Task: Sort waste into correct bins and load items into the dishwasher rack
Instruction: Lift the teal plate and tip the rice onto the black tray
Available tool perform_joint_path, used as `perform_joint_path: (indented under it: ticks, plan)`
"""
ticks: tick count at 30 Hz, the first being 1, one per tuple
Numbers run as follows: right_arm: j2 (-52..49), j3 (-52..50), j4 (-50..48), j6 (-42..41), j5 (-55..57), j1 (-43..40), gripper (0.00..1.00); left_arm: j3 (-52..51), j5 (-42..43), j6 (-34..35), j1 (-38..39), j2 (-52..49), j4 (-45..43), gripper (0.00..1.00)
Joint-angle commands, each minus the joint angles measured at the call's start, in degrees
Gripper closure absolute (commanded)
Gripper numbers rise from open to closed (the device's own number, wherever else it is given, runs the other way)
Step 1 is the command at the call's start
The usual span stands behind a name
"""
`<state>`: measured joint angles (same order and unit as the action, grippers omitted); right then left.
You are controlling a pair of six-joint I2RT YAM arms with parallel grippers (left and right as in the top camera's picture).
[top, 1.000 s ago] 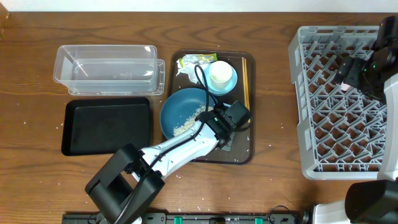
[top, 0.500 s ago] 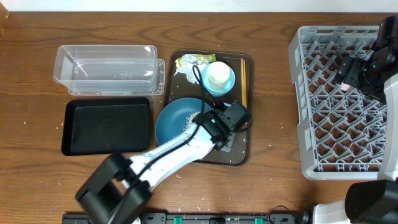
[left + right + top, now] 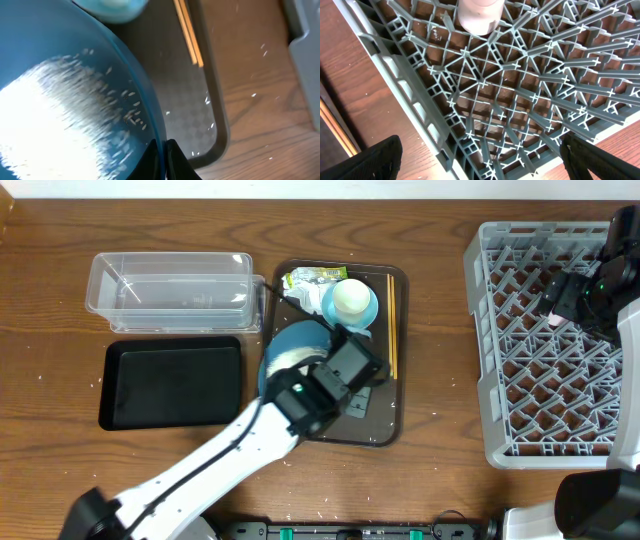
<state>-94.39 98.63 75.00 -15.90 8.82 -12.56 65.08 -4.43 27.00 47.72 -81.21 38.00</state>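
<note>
Now the left gripper (image 3: 163, 152) has its jaws pinching the rim of the large blue dish (image 3: 292, 340), which is held tilted over the left side of the brown serving tray (image 3: 385, 425) with white rice (image 3: 55, 120) heaped inside it. Over by the right edge of the worktop (image 3: 440, 240), the right gripper (image 3: 485, 160) hangs with jaws spread wide above the dishwasher rack (image 3: 540, 380), where a pink cup (image 3: 479, 15) sits among the pegs.

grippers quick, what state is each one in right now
Left gripper: closed on the rim of the blue dish.
Right gripper: open, holding nothing, above the grey rack.
</note>
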Motion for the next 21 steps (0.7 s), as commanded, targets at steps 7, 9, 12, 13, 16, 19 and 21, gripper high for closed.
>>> perform_joint_path:
  ticks: [7,9,12,13,16,19,21]
  plan:
    - [-0.07,0.52,0.02,0.52,0.35,-0.13,0.01,0.42,-0.20,0.87,-9.16,4.94,2.03,0.94]
    - [-0.07,0.52,0.02,0.52,0.35,-0.13,0.01,0.42,2.95,2.60,-12.07,5.16,1.79,0.94]
    - [-0.07,0.52,0.02,0.52,0.35,-0.13,0.01,0.42,7.87,3.39,-16.55,5.53,1.55,0.94]
    - [-0.07,0.52,0.02,0.52,0.35,-0.13,0.01,0.42,9.07,3.43,-17.94,5.64,1.57,0.94]
    - [-0.07,0.52,0.02,0.52,0.35,-0.13,0.01,0.42,13.66,3.56,-22.80,5.79,1.60,0.94]
    - [-0.07,0.52,0.02,0.52,0.35,-0.13,0.01,0.42,19.56,3.56,-27.76,5.90,1.57,0.94]
    - [-0.07,0.52,0.02,0.52,0.35,-0.13,0.01,0.42,23.76,3.56,-31.61,6.08,1.57,0.94]
